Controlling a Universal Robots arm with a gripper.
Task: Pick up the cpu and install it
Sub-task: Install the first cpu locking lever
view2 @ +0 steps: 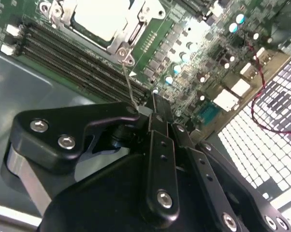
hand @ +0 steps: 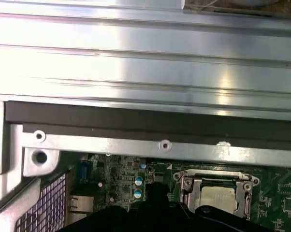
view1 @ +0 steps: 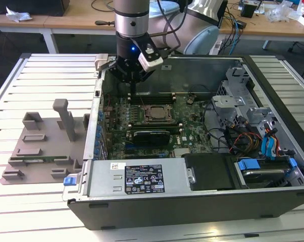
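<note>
Black pincer (view1: 133,83) hangs inside the open black computer case (view1: 273,201), over the green motherboard (view1: 192,138), just beyond the metal-framed socket (view1: 156,114) as the exterior view has it. In the second wrist view the slim black fingers (view2: 157,113) sit pressed together with nothing between them. Small flat square cpu with shiny silver-grey top (view2: 101,18) lies seated in the socket frame; also seen in the first wrist view (hand: 218,199). Grey plastic fixture tray with upright posts (view1: 46,146) rests on the slatted metal bench (view1: 20,96), at the exterior view's left of the case.
</note>
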